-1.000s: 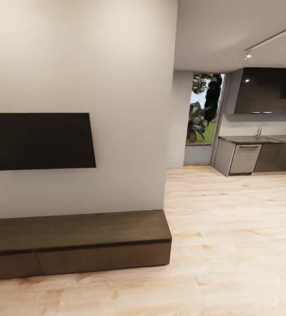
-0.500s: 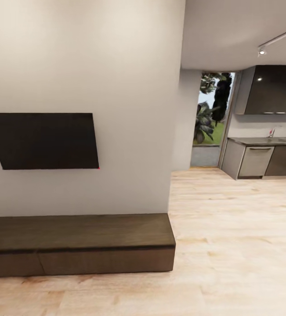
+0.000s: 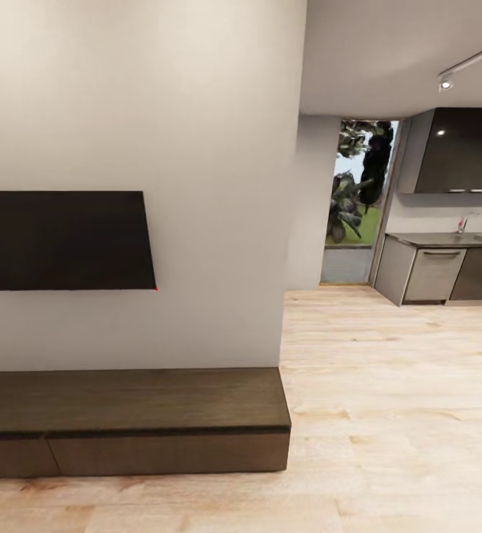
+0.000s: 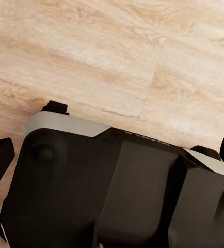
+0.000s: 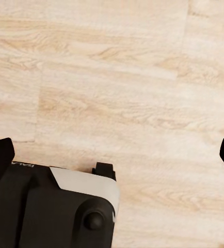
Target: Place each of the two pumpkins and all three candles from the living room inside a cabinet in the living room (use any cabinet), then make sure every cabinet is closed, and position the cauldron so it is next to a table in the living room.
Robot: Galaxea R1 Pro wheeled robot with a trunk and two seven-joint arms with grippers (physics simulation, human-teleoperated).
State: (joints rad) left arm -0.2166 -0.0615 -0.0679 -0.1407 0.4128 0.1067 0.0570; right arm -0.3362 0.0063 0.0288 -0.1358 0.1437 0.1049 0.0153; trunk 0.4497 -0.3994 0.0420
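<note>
Living room wall with the cabinet (image 3: 129,418) low against it, robot on its way.

Below the wall TV (image 3: 67,240) runs the long dark cabinet, its flat fronts looking shut; right of the TV, plank floor (image 3: 389,385) leads toward a kitchen. Both wrist views look down on the robot's base (image 4: 112,191) over bare floor; the left pincer (image 4: 112,160) and right pincer (image 5: 112,155) each show dark fingertips spread wide at the frame edges, empty. With arms hanging low, a close turn could swing a pincer or the base into the cabinet's corner below the TV.
</note>
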